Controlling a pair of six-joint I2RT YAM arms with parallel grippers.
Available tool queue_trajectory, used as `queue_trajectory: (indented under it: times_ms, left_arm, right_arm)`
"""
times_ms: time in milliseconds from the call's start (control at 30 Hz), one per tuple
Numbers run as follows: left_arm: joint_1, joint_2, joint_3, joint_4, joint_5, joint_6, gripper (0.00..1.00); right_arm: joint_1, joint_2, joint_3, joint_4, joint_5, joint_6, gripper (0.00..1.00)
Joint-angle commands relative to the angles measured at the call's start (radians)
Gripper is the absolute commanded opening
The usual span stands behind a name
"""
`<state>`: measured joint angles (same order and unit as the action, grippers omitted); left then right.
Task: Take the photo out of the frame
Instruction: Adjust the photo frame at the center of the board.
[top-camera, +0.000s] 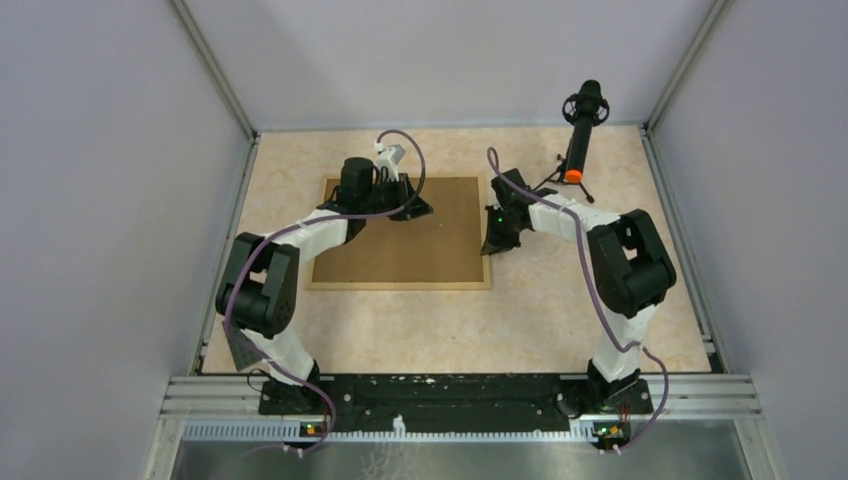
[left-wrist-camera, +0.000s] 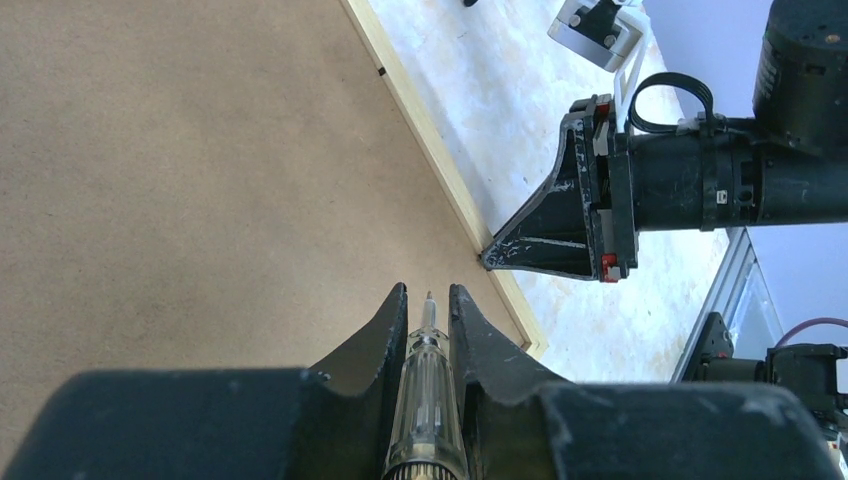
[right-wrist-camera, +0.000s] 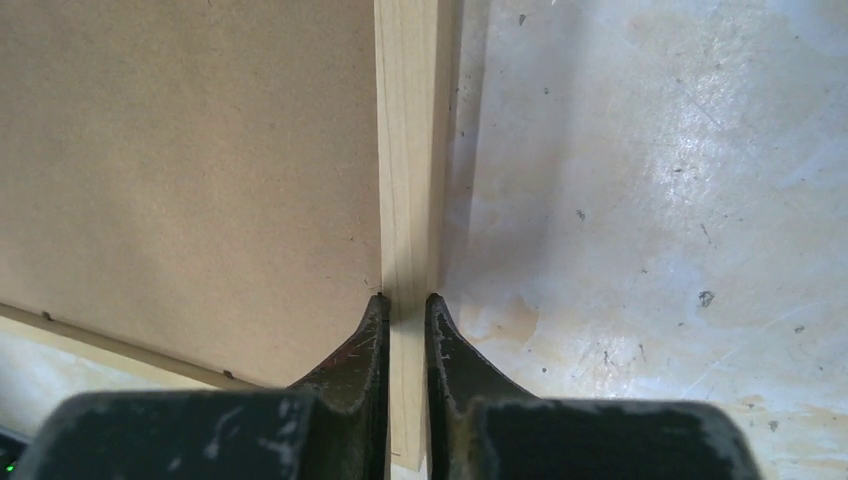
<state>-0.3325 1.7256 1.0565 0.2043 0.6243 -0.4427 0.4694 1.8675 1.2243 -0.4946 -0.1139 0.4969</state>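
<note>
The frame (top-camera: 400, 285) lies face down on the desk, with the photo out of sight, presumably under its back. The right jaws pinch its side rail (right-wrist-camera: 410, 150). The left jaws clamp a screwdriver (left-wrist-camera: 428, 400) above the backing. It looks like the backing is being freed; next the tip needs to go under its edge.

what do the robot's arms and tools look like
Both the left arm and right arm have white links between chunky black joints, each trailed by a thin purple cable. The left tool and right tool are matte black, with two curved fingers tapering to points, the right one scuffed with pale scratches. A small green light shows by the right wrist.
</note>
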Motion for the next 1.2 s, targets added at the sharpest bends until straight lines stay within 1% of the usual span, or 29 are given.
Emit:
queue_trajectory:
  times_ms: [0,67,100,167,233,400,500,533,667,767,900,1067,1167]
  left_arm:
    - [0.008,0.002,0.013,0.013,0.027,0.013,0.0]
    - [0.009,0.002,0.013,0.012,0.028,0.013,0.0]
    - [0.009,0.002,0.012,0.012,0.029,0.013,0.0]
    - [0.009,0.002,0.011,0.012,0.031,0.012,0.0]
    - [0.01,0.002,0.011,0.011,0.031,0.012,0.0]
    - [0.01,0.001,0.011,0.009,0.031,0.012,0.0]
    - [0.011,0.0,0.008,0.007,0.029,0.01,0.0]
    - [0.012,-0.001,0.007,0.007,0.03,0.011,0.0]
    - [0.018,-0.009,-0.001,0.007,0.031,0.015,0.0]
    - [0.032,-0.021,-0.011,0.005,0.034,0.021,0.0]
    - [0.062,-0.038,-0.019,-0.013,0.055,0.04,0.0]
    - [0.082,-0.068,-0.03,-0.041,0.067,0.081,0.0]
    - [0.092,-0.084,-0.041,-0.047,0.07,0.085,0.0]
  right_arm:
    - [-0.021,-0.01,0.002,-0.015,-0.061,-0.033,0.14]
    - [-0.023,-0.016,0.007,-0.006,-0.057,-0.033,0.38]
    - [-0.022,-0.022,0.006,0.005,-0.062,-0.03,0.46]
    - [-0.015,-0.024,0.01,0.014,-0.065,-0.018,0.5]
    - [-0.005,-0.014,0.02,0.007,-0.054,-0.007,0.51]
    - [0.018,0.016,0.026,-0.011,0.005,0.019,0.44]
    - [0.029,0.031,0.024,-0.019,0.038,0.023,0.37]
    - [0.027,0.037,0.023,-0.021,0.043,0.02,0.32]
    - [0.014,0.048,0.025,-0.042,0.049,-0.043,0.0]
    - [0.004,0.057,0.05,-0.061,0.061,-0.139,0.0]
    - [-0.012,0.085,0.086,-0.034,0.071,-0.372,0.0]
    - [-0.059,0.129,0.14,-0.036,-0.032,-0.699,0.0]
    - [-0.092,0.148,0.162,-0.034,-0.09,-0.838,0.0]
